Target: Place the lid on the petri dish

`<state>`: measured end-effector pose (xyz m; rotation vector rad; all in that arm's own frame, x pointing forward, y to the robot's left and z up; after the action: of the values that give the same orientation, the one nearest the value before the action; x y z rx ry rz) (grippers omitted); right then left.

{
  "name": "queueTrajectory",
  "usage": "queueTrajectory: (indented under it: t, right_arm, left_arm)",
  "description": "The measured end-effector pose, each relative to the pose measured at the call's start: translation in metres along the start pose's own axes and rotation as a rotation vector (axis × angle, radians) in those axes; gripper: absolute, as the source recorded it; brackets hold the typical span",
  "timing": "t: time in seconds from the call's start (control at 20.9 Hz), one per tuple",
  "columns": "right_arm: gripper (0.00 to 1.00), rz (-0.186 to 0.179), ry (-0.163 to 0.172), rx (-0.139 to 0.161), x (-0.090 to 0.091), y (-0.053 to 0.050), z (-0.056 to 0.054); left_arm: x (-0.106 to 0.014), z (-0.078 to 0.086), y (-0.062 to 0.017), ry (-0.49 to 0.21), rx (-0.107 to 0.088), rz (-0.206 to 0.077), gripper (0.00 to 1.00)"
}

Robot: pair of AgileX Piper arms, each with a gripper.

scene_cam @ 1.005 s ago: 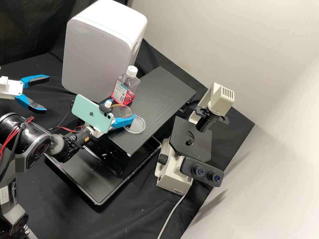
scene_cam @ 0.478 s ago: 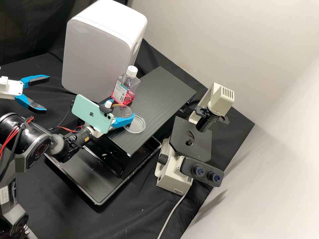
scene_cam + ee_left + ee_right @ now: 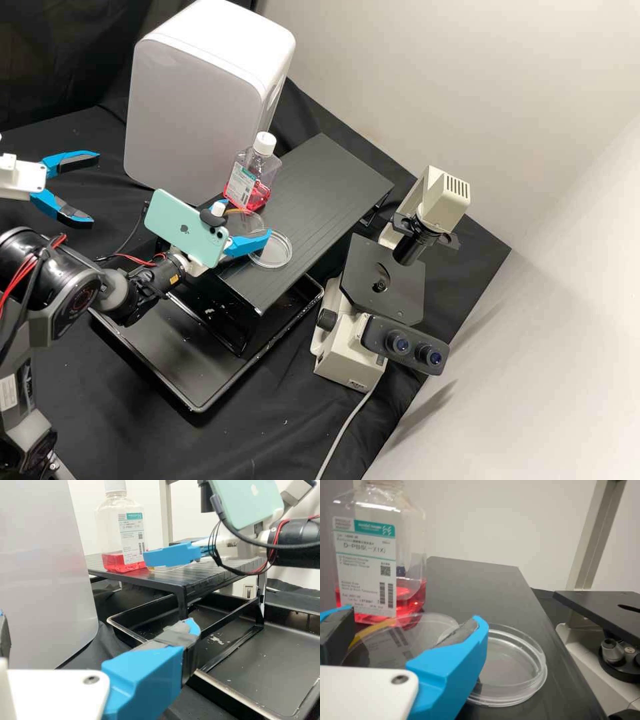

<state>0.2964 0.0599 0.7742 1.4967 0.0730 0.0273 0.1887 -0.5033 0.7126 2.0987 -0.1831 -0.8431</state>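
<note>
The lid (image 3: pixel 241 224) is held above the black shelf (image 3: pixel 320 187), clasped across its rim between the fingers of the right gripper (image 3: pixel 410 626), which are closed only as far as the lid allows. The petri dish (image 3: pixel 273 249) is seen resting uncovered on the shelf, just beside the lid. A bottle (image 3: pixel 254 175) of red liquid is stood on the shelf behind the lid. The left gripper (image 3: pixel 89 189) is found well apart from the shelf, its fingers spread wide with nothing between them.
</note>
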Motion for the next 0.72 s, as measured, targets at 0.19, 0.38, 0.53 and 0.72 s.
queueTrajectory:
  t: [0.19,0.38,0.53,0.72]
  right_arm:
    - [1.0,0.027,-0.002,0.012,-0.0015,0.006,-0.0025]
    - [1.0,0.038,0.005,0.009,-0.0023,0.0088,-0.0044]
    - [1.0,0.033,0.007,0.008,-0.003,0.0072,-0.0055]
    - [1.0,0.022,0.016,-0.001,-0.0056,0.0044,-0.0078]
  left_arm:
    - [0.0,0.0,0.0,0.0,0.0,0.0,1.0]
    - [0.0,0.0,0.0,0.0,0.0,0.0,1.0]
    - [0.0,0.0,0.0,0.0,0.0,0.0,1.0]
    - [0.0,0.0,0.0,0.0,0.0,0.0,1.0]
